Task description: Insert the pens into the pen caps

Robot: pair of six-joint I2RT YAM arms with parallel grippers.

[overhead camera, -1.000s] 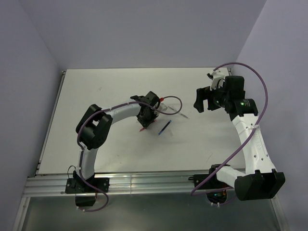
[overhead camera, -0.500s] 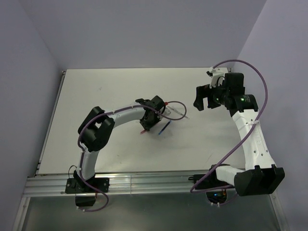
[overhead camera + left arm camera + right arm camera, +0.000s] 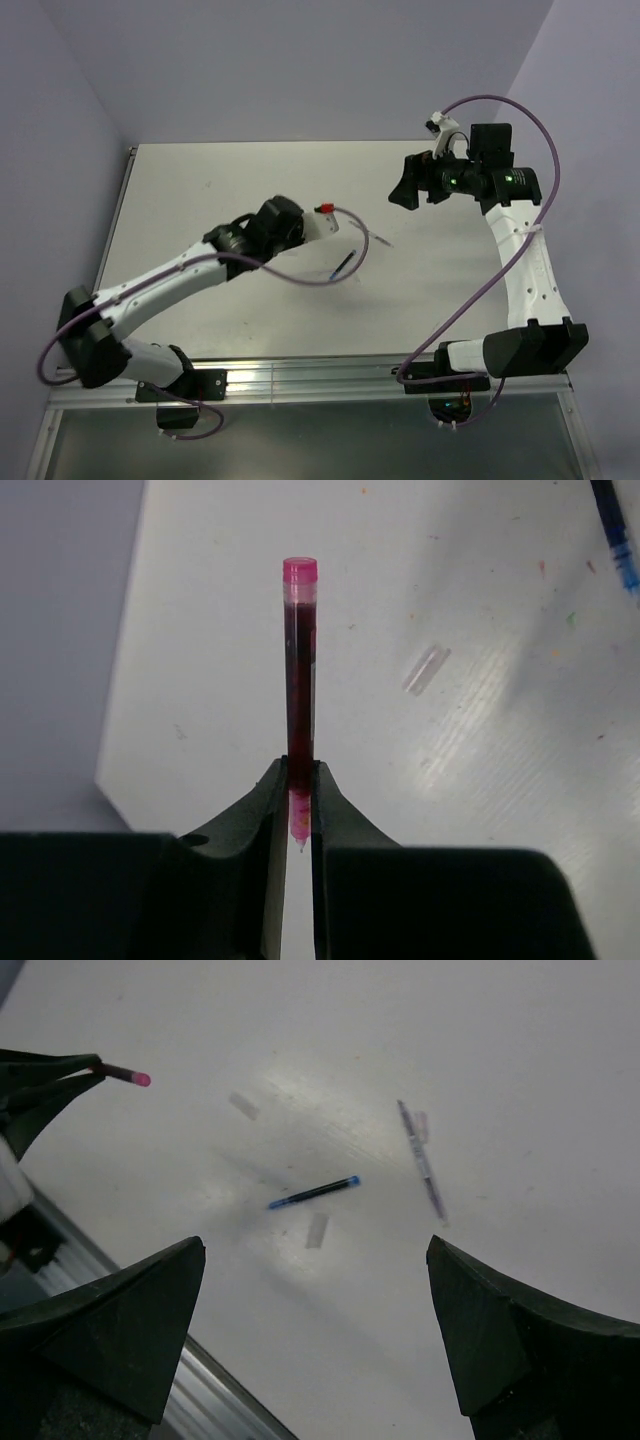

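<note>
left tool (image 3: 300,800): mine, clamped on the red pen (image 3: 299,670) down by its tip
pen axis: pokes straight out ahead of me
cap (image 3: 427,668): flat on the surface (image 3: 500,780), ahead-right of the pen, not touching
right tool (image 3: 408,188): wide apart, empty, farther off

Built of white link shells (image 3: 170,285) and black joint housings (image 3: 275,222), strung with purple cables (image 3: 490,98), lit green at right wrist (image 3: 505,180).

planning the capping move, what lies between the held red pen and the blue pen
One clear cap lies between the red pen and the blue pen, clearest in the right wrist view.
</note>
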